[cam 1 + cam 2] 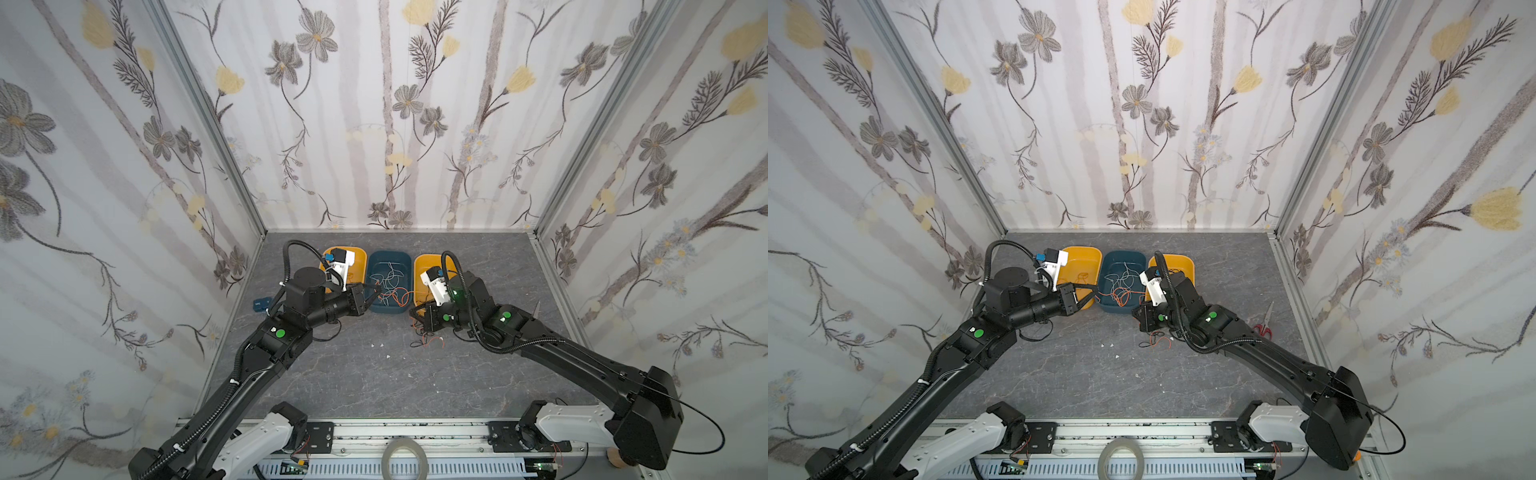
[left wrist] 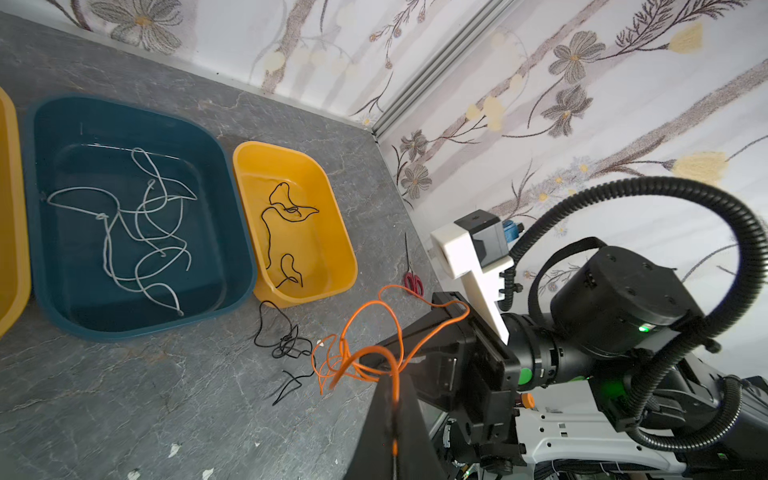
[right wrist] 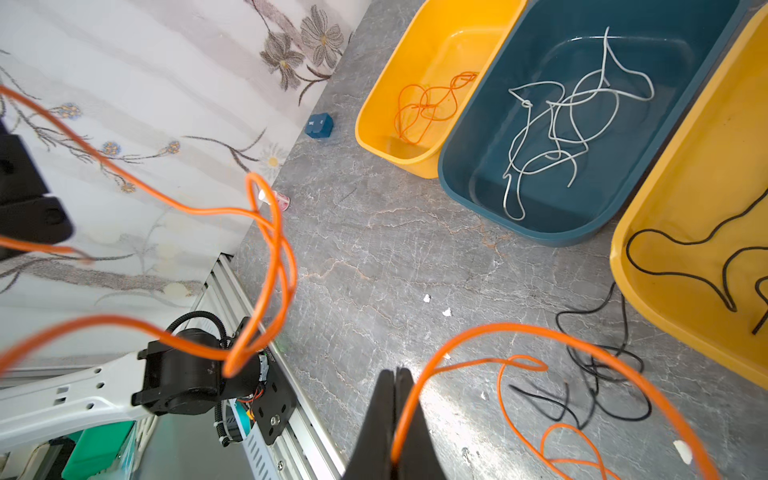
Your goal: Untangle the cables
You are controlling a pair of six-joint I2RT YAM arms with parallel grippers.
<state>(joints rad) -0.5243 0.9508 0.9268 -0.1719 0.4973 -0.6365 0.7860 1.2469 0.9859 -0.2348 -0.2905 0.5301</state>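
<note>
A tangle of orange cable [image 2: 361,353] [image 3: 270,249] hangs in the air between my two grippers, in front of the blue tray [image 1: 390,319]. My left gripper [image 2: 392,399] [image 1: 376,293] is shut on one orange strand. My right gripper [image 3: 395,399] [image 1: 417,320] is shut on another orange strand. Under them on the table lies a knotted black cable [image 2: 286,345] [image 3: 602,374] with loose orange loops [image 3: 569,432]. White cables [image 2: 137,224] lie in the blue tray. A black cable [image 2: 286,216] lies in the right yellow tray [image 1: 424,262], and an orange cable [image 3: 424,108] in the left yellow tray [image 3: 374,104].
Red-handled scissors [image 1: 1264,324] lie by the right wall. A small blue box [image 1: 261,305] sits by the left wall. A grey tape roll [image 1: 405,457] rests on the front rail. Small white scraps [image 1: 380,345] dot the grey tabletop. Walls close three sides.
</note>
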